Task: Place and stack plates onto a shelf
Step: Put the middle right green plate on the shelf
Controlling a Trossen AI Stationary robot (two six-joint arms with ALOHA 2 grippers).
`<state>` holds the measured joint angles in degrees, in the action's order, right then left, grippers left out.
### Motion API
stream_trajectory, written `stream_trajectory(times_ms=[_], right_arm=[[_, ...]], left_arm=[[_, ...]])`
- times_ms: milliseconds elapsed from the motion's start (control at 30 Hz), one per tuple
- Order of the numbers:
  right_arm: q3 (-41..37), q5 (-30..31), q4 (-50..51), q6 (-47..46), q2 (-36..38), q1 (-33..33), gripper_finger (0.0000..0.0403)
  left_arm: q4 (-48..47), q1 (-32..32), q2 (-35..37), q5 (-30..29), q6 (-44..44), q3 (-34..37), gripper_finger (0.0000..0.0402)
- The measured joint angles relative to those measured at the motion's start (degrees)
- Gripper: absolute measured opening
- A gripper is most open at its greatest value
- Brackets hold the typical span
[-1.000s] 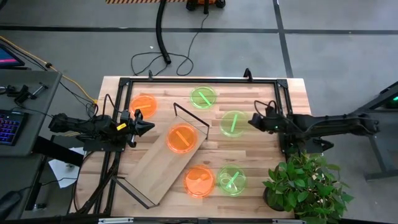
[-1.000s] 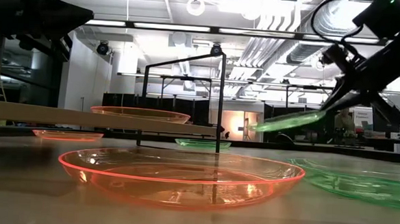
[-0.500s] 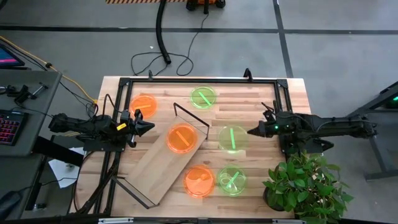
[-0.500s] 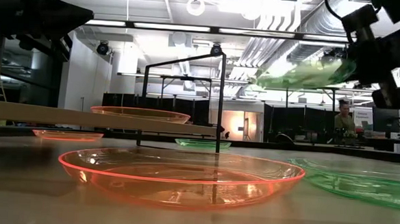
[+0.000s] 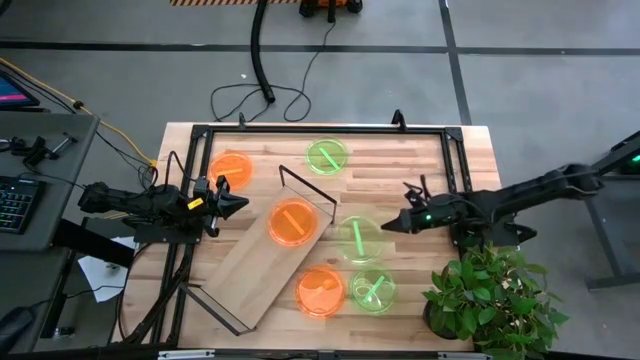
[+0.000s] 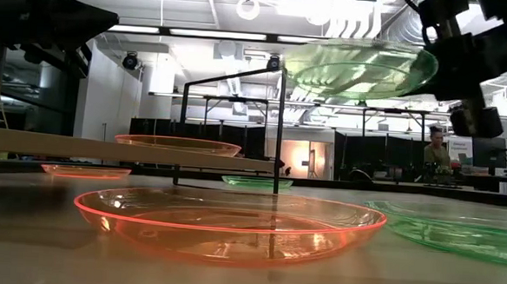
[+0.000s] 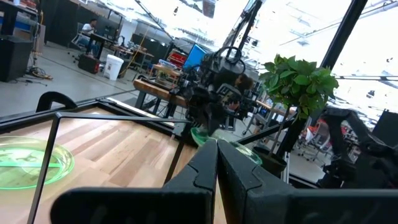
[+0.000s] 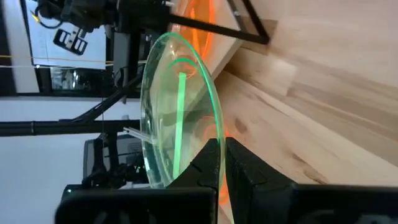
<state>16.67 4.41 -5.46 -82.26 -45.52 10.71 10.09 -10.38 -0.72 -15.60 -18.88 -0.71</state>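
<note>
My right gripper (image 5: 387, 227) is shut on a green plate (image 5: 357, 238) with a green stripe, held in the air between the shelf and the table's right side; it also shows in the low view (image 6: 357, 69). The shelf (image 5: 255, 270), a light-wood board with black wire ends, lies slantwise on the table. One orange plate (image 5: 293, 222) rests on the shelf's far end. My left gripper (image 5: 238, 203) is shut and empty beside the shelf's left edge. My right gripper pinches the green plate's rim (image 8: 214, 134) between its two fingers, on the plate's side toward the table's right edge. The fingers come in about level from the table's right. The plate is lifted clear of the table, nearly level, and juts out leftward from the fingertips.
On the table lie an orange plate (image 5: 231, 170) at the far left, a green plate (image 5: 327, 157) at the far middle, and an orange plate (image 5: 321, 291) and a green plate (image 5: 372, 290) near the front. A potted plant (image 5: 490, 295) stands at the near right corner.
My right gripper has carried the green plate up and toward the table's near edge and the shelf. The plate, tilted a second ago, now hangs higher and nearly level.
</note>
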Motion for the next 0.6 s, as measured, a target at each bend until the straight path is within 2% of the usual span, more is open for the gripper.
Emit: stream_trajectory(times_ms=[100, 233, 600], right_arm=[[0.44, 1.6, -7.3, 0.01, -6.78, 1.47, 0.0], [4.67, 2.0, -9.87, 0.69, -15.72, 2.82, 0.0], [26.93, 2.5, -9.9, 7.48, -39.5, 3.71, 0.0]], left_arm=[[0.0, 0.0, -0.01, 0.01, 0.0, 0.0, 0.0003], [0.0, 0.01, -0.01, 0.01, 0.0, 0.0, 0.0003], [0.0, 0.01, -0.01, 0.01, 0.0, 0.0, 0.0003]])
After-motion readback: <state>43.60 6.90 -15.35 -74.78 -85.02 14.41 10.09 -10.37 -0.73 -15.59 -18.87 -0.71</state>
